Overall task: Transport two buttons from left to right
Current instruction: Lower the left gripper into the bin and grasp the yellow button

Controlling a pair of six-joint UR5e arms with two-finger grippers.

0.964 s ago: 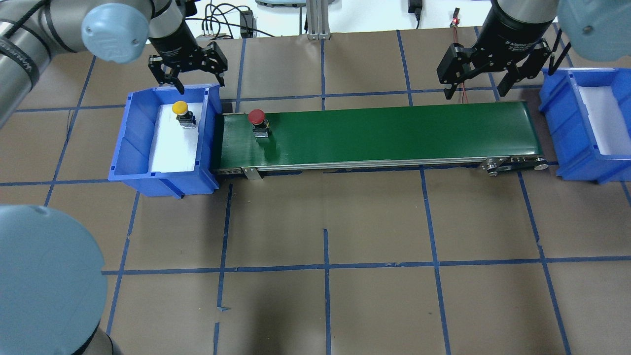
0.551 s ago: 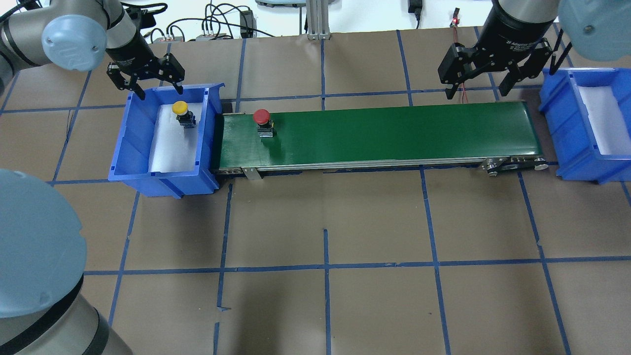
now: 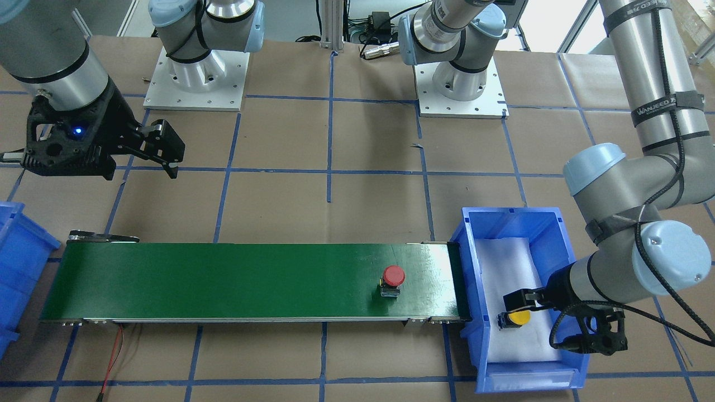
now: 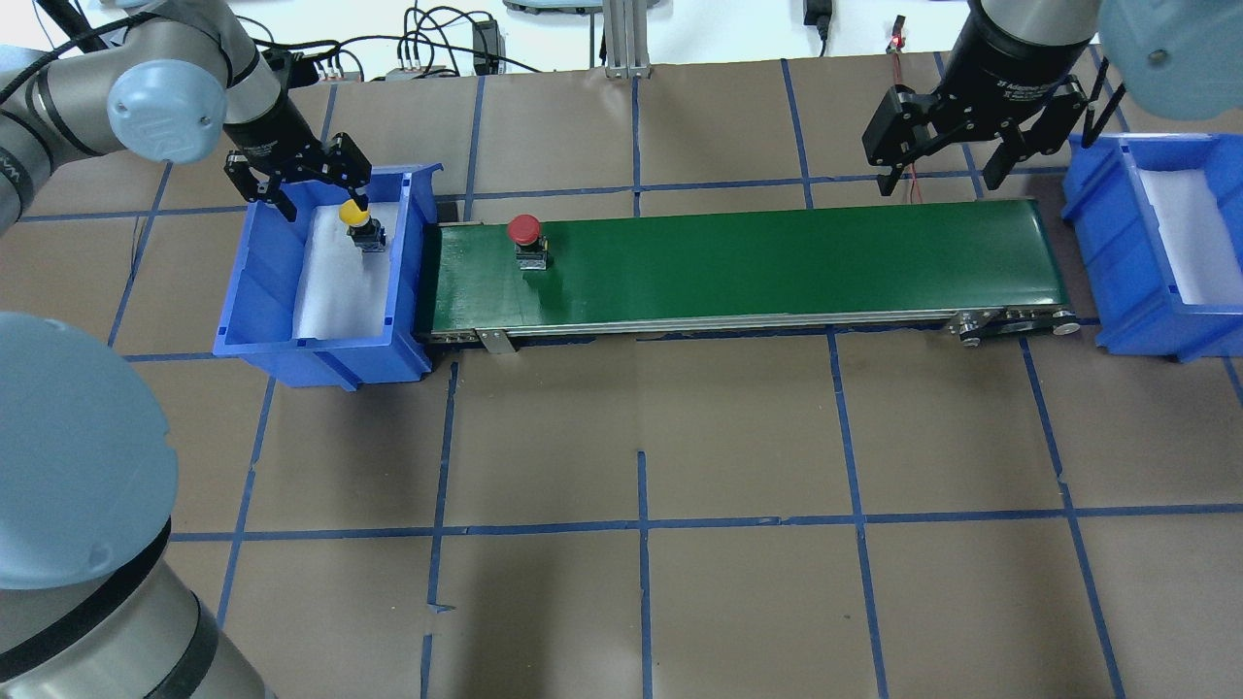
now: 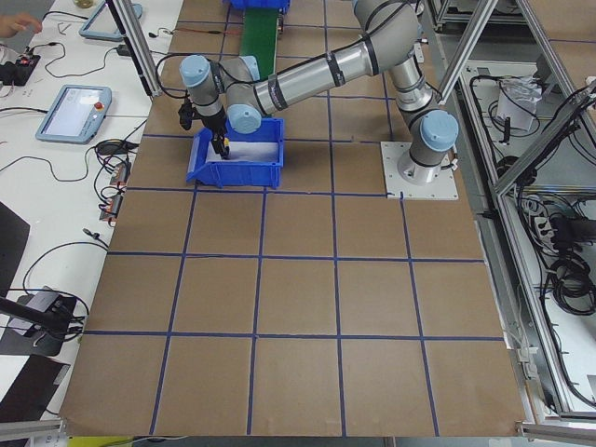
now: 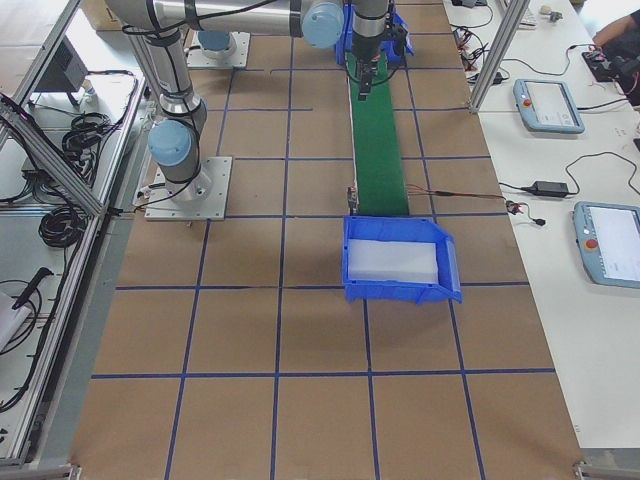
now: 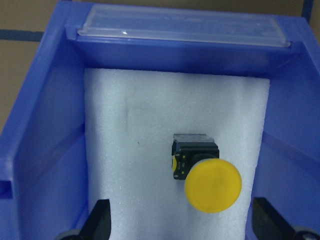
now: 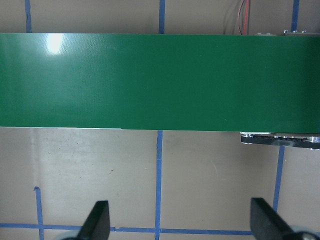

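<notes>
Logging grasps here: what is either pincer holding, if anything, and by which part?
Nothing is held. The left pincer hangs open at the yellow button in the blue bin, not closed on it; the right pincer is open and empty by the belt.

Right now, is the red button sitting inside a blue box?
No, the red button stands on the green belt, outside the blue box.

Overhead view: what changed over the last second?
The left gripper swung left and dropped to just above the left bin, open over the yellow button. The red button rode the belt slightly rightward. Yellow button and right gripper stayed put.
</notes>
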